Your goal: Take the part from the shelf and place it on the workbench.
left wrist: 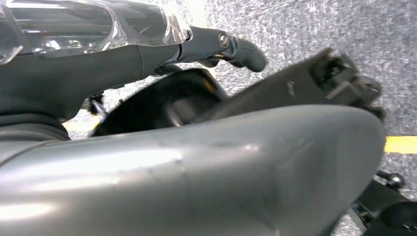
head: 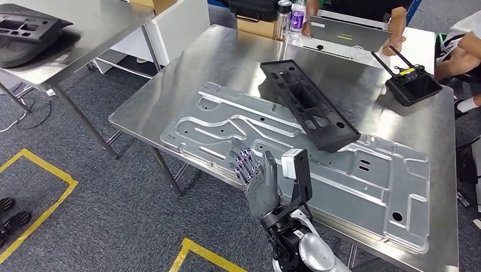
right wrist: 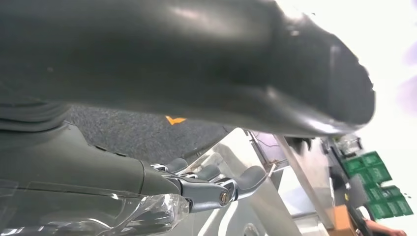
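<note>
A long black moulded part (head: pixel 309 105) lies diagonally on the steel workbench (head: pixel 187 73), its near end resting on a large silver stamped plate (head: pixel 368 187). My right hand (head: pixel 258 178) is raised over the plate's front edge, a little short of the part, fingers straight and apart, holding nothing. The right wrist view has that hand's fingers (right wrist: pixel 216 189) extended above the bench. My left hand (left wrist: pixel 206 162) hangs over grey carpet, its fingers (left wrist: pixel 241 49) stretched out with nothing in them. A second black part (head: pixel 25 28) lies on the steel table at the far left.
A black remote with antennas (head: pixel 411 85), a laptop (head: pixel 349 31) and bottles (head: pixel 289 17) stand at the bench's far side, where people's arms (head: pixel 459 54) rest. Yellow floor tape (head: pixel 39 187) marks the carpet to the left.
</note>
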Controlling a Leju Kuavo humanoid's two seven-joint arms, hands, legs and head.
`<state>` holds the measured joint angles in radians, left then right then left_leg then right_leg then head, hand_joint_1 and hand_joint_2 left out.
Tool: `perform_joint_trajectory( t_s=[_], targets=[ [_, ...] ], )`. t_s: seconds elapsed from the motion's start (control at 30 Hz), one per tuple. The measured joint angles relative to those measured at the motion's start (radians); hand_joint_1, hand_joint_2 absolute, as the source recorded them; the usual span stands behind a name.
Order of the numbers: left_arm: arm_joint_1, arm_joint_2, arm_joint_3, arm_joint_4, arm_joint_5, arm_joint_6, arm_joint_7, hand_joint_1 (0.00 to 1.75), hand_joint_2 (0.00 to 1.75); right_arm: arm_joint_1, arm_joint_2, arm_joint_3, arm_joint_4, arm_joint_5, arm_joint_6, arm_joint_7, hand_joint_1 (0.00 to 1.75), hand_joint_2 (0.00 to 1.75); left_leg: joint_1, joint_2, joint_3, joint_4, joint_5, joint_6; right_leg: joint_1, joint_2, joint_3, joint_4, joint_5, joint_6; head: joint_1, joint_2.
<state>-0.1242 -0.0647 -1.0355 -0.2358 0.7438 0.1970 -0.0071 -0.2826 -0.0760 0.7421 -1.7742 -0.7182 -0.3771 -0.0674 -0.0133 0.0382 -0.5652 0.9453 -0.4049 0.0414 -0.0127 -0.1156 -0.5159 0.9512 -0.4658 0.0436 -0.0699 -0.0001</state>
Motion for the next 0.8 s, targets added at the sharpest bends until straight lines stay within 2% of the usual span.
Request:
perform_joint_trajectory(
  t_s=[0.03, 0.1, 0.17, 0.2, 0.23, 0.27, 0.3, 0.33, 0.37, 0.4, 0.43, 0.47, 0.53, 0.57, 0.6, 0.67, 0.7, 0.73, 0.77, 0.8],
  targets=[
    [0.001, 0.000, 0.000, 0.000, -0.001, 0.001, 0.002, 0.00, 0.00, -0.001, 0.000, 0.000, 0.000, 0.002, 0.001, 0.001, 0.00, 0.00, 0.003, -0.010, 0.001, -0.003, 0.002, 0.005, -0.002, 0.001, 0.002, 0.000, -0.003, 0.006, 0.000, 0.000],
    [0.003, -0.001, -0.001, 0.000, -0.002, 0.001, 0.005, 0.00, 0.00, -0.003, 0.000, 0.001, 0.000, 0.005, 0.003, 0.003, 0.00, 0.00, 0.008, -0.031, 0.008, -0.011, 0.008, 0.019, -0.005, 0.043, -0.011, 0.042, -0.034, 0.013, 0.002, 0.000],
    [0.000, -0.002, -0.003, 0.000, -0.004, 0.001, 0.006, 0.00, 0.00, -0.001, -0.001, 0.002, 0.000, 0.005, 0.004, 0.007, 0.00, 0.00, 0.008, -0.053, 0.013, -0.013, 0.010, 0.028, -0.007, 0.098, -0.072, 0.174, -0.101, 0.014, 0.005, 0.000],
    [-0.001, -0.003, -0.004, 0.000, -0.004, 0.001, 0.007, 0.00, 0.00, 0.001, -0.002, 0.002, 0.000, 0.005, 0.004, 0.009, 0.00, 0.00, 0.007, -0.066, 0.014, -0.013, 0.009, 0.030, -0.006, 0.108, -0.113, 0.250, -0.130, 0.014, 0.006, 0.000],
    [-0.001, -0.004, -0.005, 0.000, -0.004, 0.001, 0.009, 0.00, 0.00, 0.003, -0.003, 0.002, 0.000, 0.005, 0.005, 0.011, 0.00, 0.00, 0.005, -0.080, 0.014, -0.013, 0.009, 0.031, -0.005, 0.112, -0.145, 0.304, -0.141, 0.014, 0.007, 0.000],
    [-0.001, -0.004, -0.005, 0.000, -0.004, 0.001, 0.011, 0.00, 0.00, 0.004, -0.004, 0.002, 0.000, 0.005, 0.005, 0.012, 0.00, 0.00, 0.004, -0.095, 0.016, -0.013, 0.008, 0.031, -0.004, 0.114, -0.160, 0.317, -0.131, 0.014, 0.007, 0.000],
    [0.000, -0.004, -0.006, 0.000, -0.004, 0.001, 0.012, 0.00, 0.00, 0.005, -0.004, 0.002, 0.000, 0.004, 0.006, 0.013, 0.00, 0.00, 0.004, -0.111, 0.018, -0.012, 0.007, 0.031, -0.004, 0.117, -0.154, 0.287, -0.100, 0.013, 0.007, 0.000],
    [0.001, -0.004, -0.006, 0.000, -0.004, 0.001, 0.013, 0.00, 0.00, 0.005, -0.004, 0.003, 0.000, 0.004, 0.006, 0.013, 0.00, 0.00, 0.004, -0.127, 0.021, -0.011, 0.005, 0.030, -0.006, 0.125, -0.127, 0.217, -0.054, 0.011, 0.007, 0.000],
    [0.002, -0.004, -0.006, 0.000, -0.005, 0.001, 0.014, 0.00, 0.00, 0.004, -0.004, 0.003, 0.000, 0.004, 0.007, 0.014, 0.00, 0.00, 0.005, -0.141, 0.023, -0.009, 0.002, 0.028, -0.008, 0.144, -0.095, 0.137, -0.013, 0.010, 0.007, 0.000],
    [0.002, -0.005, -0.007, 0.000, -0.005, 0.002, 0.014, 0.00, 0.00, 0.004, -0.004, 0.003, 0.000, 0.004, 0.007, 0.014, 0.00, 0.00, 0.005, -0.155, 0.022, -0.004, -0.001, 0.024, -0.010, 0.163, -0.067, 0.071, 0.015, 0.008, 0.007, 0.000],
    [0.001, -0.005, -0.007, 0.000, -0.005, 0.002, 0.015, 0.00, 0.00, 0.003, -0.004, 0.003, 0.001, 0.004, 0.008, 0.016, 0.00, 0.00, 0.005, -0.167, 0.019, -0.001, -0.003, 0.020, -0.011, 0.178, -0.049, 0.029, 0.029, 0.006, 0.007, 0.000],
    [0.002, -0.005, -0.007, 0.000, -0.006, 0.002, 0.016, 0.00, 0.00, 0.003, -0.004, 0.003, 0.001, 0.003, 0.008, 0.017, 0.00, 0.00, 0.006, -0.176, 0.014, 0.000, -0.004, 0.015, -0.010, 0.185, -0.044, 0.015, 0.028, 0.003, 0.006, 0.000],
    [0.006, -0.005, -0.007, 0.000, -0.006, 0.003, 0.019, 0.00, 0.00, 0.000, -0.003, 0.004, 0.001, 0.003, 0.008, 0.018, 0.00, 0.00, 0.010, -0.192, 0.006, 0.000, -0.004, 0.004, -0.009, 0.167, -0.043, 0.012, 0.028, -0.005, 0.006, 0.000],
    [0.007, -0.004, -0.007, 0.000, -0.006, 0.003, 0.020, 0.00, 0.00, -0.001, -0.002, 0.004, 0.001, 0.003, 0.009, 0.018, 0.00, 0.00, 0.009, -0.182, 0.003, 0.007, -0.010, -0.002, -0.010, 0.157, -0.041, 0.010, 0.028, -0.011, 0.005, 0.000],
    [0.007, -0.004, -0.008, 0.000, -0.006, 0.003, 0.020, 0.00, 0.00, -0.002, -0.001, 0.004, 0.001, 0.003, 0.010, 0.018, 0.00, 0.00, 0.009, -0.158, -0.008, 0.031, -0.024, -0.008, -0.012, 0.144, -0.038, 0.008, 0.028, -0.017, 0.003, 0.000],
    [0.005, -0.004, -0.008, 0.000, -0.006, 0.003, 0.020, 0.00, 0.00, -0.003, 0.001, 0.004, 0.001, 0.002, 0.010, 0.018, 0.00, 0.00, 0.009, -0.088, -0.062, 0.143, -0.081, -0.023, -0.012, 0.116, -0.032, 0.006, 0.024, -0.026, -0.002, 0.000],
    [0.004, -0.004, -0.008, 0.000, -0.006, 0.004, 0.020, 0.00, 0.00, -0.003, 0.001, 0.004, 0.002, 0.002, 0.011, 0.018, 0.00, 0.00, 0.013, -0.066, -0.102, 0.221, -0.112, -0.029, -0.010, 0.101, -0.031, 0.006, 0.021, -0.028, -0.003, 0.000],
    [0.002, -0.004, -0.007, 0.000, -0.006, 0.004, 0.020, 0.00, 0.00, -0.002, 0.001, 0.004, 0.002, 0.001, 0.011, 0.018, 0.00, 0.00, 0.016, -0.056, -0.137, 0.286, -0.134, -0.034, -0.009, 0.086, -0.029, 0.006, 0.019, -0.029, -0.004, 0.000],
    [0.001, -0.004, -0.007, 0.000, -0.006, 0.005, 0.021, 0.00, 0.00, -0.002, 0.000, 0.004, 0.002, -0.001, 0.011, 0.019, 0.00, 0.00, 0.019, -0.052, -0.155, 0.314, -0.136, -0.036, -0.009, 0.071, -0.027, 0.006, 0.016, -0.029, -0.004, 0.000],
    [0.001, -0.004, -0.007, 0.000, -0.006, 0.005, 0.022, 0.00, 0.00, -0.001, 0.000, 0.004, 0.003, -0.002, 0.011, 0.019, 0.00, 0.00, 0.021, -0.049, -0.155, 0.310, -0.123, -0.038, -0.009, 0.057, -0.024, 0.006, 0.013, -0.027, -0.004, 0.000]
  ],
)
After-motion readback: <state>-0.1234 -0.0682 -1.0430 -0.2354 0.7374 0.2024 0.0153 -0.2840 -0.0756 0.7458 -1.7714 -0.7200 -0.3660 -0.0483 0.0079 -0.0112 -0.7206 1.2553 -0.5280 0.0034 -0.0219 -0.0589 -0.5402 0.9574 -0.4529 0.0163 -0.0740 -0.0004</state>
